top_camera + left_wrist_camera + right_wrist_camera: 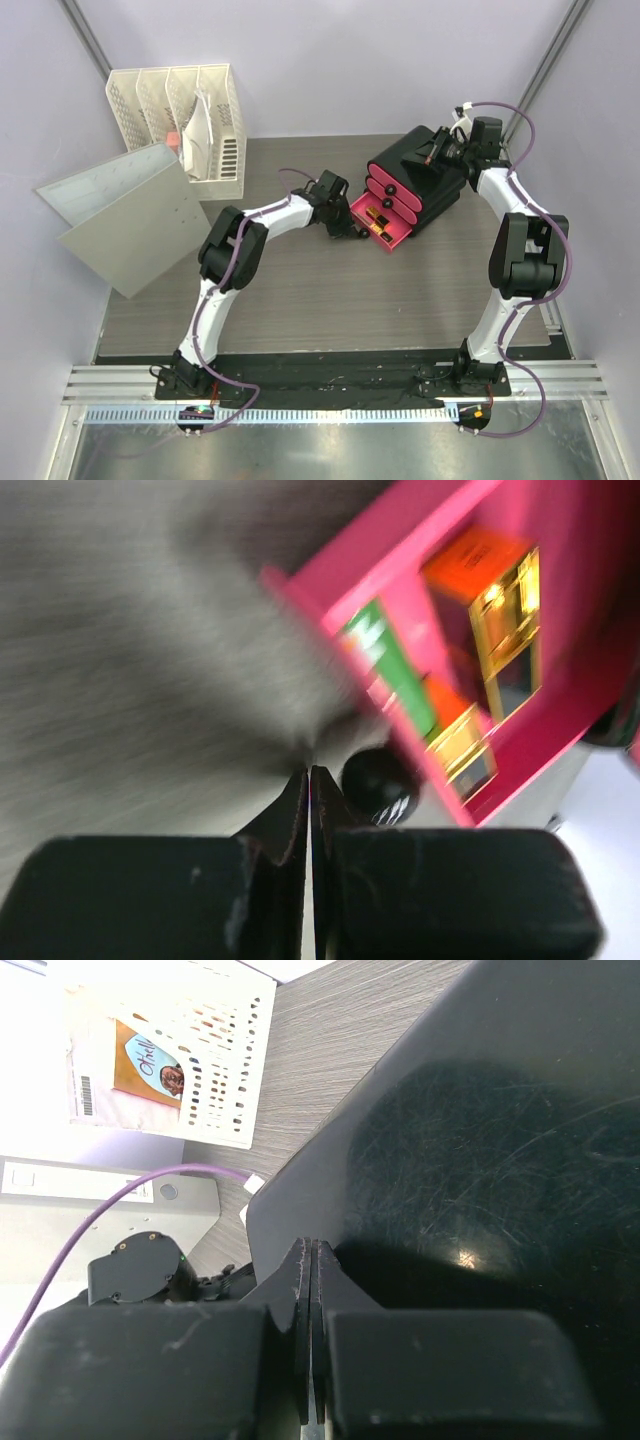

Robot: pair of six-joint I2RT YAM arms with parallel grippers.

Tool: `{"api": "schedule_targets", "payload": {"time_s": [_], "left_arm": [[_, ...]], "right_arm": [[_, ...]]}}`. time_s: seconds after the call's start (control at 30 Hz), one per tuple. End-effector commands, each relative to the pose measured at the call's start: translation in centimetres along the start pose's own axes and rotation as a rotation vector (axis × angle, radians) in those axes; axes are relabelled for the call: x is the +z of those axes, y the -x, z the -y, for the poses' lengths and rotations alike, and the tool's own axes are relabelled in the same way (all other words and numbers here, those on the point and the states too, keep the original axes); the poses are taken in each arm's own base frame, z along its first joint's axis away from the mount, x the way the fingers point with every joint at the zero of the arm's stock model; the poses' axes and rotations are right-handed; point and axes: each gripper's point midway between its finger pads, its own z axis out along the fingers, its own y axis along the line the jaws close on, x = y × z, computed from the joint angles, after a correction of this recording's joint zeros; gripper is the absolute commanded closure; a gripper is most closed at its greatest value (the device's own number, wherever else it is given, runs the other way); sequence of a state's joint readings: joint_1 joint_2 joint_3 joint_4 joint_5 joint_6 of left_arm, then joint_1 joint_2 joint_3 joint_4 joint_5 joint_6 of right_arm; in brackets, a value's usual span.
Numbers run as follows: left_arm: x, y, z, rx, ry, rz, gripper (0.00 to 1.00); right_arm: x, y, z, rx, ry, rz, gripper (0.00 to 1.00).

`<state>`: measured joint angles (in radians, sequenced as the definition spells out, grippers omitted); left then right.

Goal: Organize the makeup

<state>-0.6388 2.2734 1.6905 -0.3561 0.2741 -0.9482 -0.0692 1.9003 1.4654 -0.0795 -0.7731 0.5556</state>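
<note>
The black organizer (425, 170) with pink drawers stands at the back right. Its lowest pink drawer (398, 232) is pulled out. In the blurred left wrist view this drawer (330, 590) holds makeup: a green stick (395, 675) and two gold-black lipsticks (510, 630) (465, 745) with orange ends. My left gripper (310, 775) is shut and holds nothing, just outside the drawer's wall. Beside its tips is a round black thing (378, 780); knob or disc, I cannot tell. My right gripper (310, 1245) is shut and holds nothing, its tips at the organizer's black top (480, 1140).
A white file rack (190, 115) holding papers stands at the back left. A grey folder (130, 215) lies open beside it, over the table's left edge. The left arm (240, 240) reaches across the middle of the wood-grain table (300, 300).
</note>
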Motion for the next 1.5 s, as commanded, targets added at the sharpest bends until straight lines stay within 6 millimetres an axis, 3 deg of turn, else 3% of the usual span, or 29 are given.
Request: {"api": "schedule_targets", "payload": {"time_s": [0.0,0.27,0.43,0.47,0.6,0.73,0.83,0.9,0.93,1.07,1.1,1.17,1.2,1.23,1.3,1.33,1.37,1.4,1.43,1.47], "left_arm": [[1.1,1.6,3.7,-0.054,-0.123,0.021,1.00],[1.1,4.2,8.7,-0.125,-0.318,0.092,1.00],[2.5,5.1,10.0,-0.154,-0.357,0.079,1.00],[2.1,5.6,11.1,-0.146,-0.383,0.088,1.00],[2.1,6.2,12.4,-0.134,-0.422,0.084,1.00],[1.4,6.1,12.2,-0.122,-0.413,0.092,1.00],[-0.4,5.8,11.0,-0.078,-0.410,0.147,0.99],[-3.9,6.6,12.3,0.015,-0.419,0.227,0.93],[-5.1,6.7,12.7,0.055,-0.421,0.244,0.83],[-10.9,7.2,13.8,0.256,-0.374,0.320,0.66],[-13.3,7.2,14.1,0.312,-0.352,0.352,0.60],[-15.5,7.2,14.2,0.355,-0.324,0.376,0.52],[-16.2,6.7,13.5,0.368,-0.288,0.361,0.47],[-17.9,6.7,13.3,0.399,-0.269,0.388,0.34],[-18.8,6.0,11.9,0.416,-0.215,0.384,0.20],[-18.5,4.9,10.0,0.412,-0.163,0.352,0.10],[-20.1,4.6,9.7,0.429,-0.154,0.371,0.08],[-20.4,4.0,8.8,0.430,-0.134,0.361,0.00],[-19.6,2.7,6.6,0.420,-0.091,0.320,0.00],[-21.0,2.1,6.4,0.418,-0.096,0.332,0.00]], "right_arm": [[-0.2,-12.1,10.9,0.263,-0.360,-0.301,0.99],[-0.2,-12.2,11.0,0.266,-0.361,-0.304,0.99],[-0.2,-12.1,10.9,0.262,-0.359,-0.301,0.99],[-0.2,-12.1,10.9,0.264,-0.360,-0.302,0.99],[-0.2,-12.1,10.9,0.264,-0.360,-0.302,0.99],[-0.2,-11.9,10.8,0.260,-0.359,-0.297,0.99],[-0.1,-10.6,10.2,0.246,-0.350,-0.274,0.99],[0.0,-9.5,9.4,0.242,-0.338,-0.252,0.99],[0.1,-8.9,9.0,0.234,-0.330,-0.241,0.99],[-0.1,-4.5,6.3,0.162,-0.299,-0.149,0.98],[-0.4,-3.4,5.4,0.143,-0.292,-0.122,0.98],[-0.8,-1.3,3.7,0.107,-0.271,-0.076,0.95],[-1.0,-0.5,2.8,0.088,-0.259,-0.057,0.94],[-1.3,0.2,2.0,0.072,-0.251,-0.038,0.93],[-2.0,2.0,-0.4,0.020,-0.219,0.007,0.89],[-2.1,2.2,-1.6,-0.004,-0.203,0.013,0.82],[-2.7,3.0,-3.3,-0.052,-0.187,0.037,0.64],[-2.9,3.0,-4.2,-0.077,-0.180,0.042,0.55],[-2.8,2.8,-5.5,-0.111,-0.173,0.042,0.48],[-2.9,2.3,-7.4,-0.160,-0.150,0.033,0.38]]}}
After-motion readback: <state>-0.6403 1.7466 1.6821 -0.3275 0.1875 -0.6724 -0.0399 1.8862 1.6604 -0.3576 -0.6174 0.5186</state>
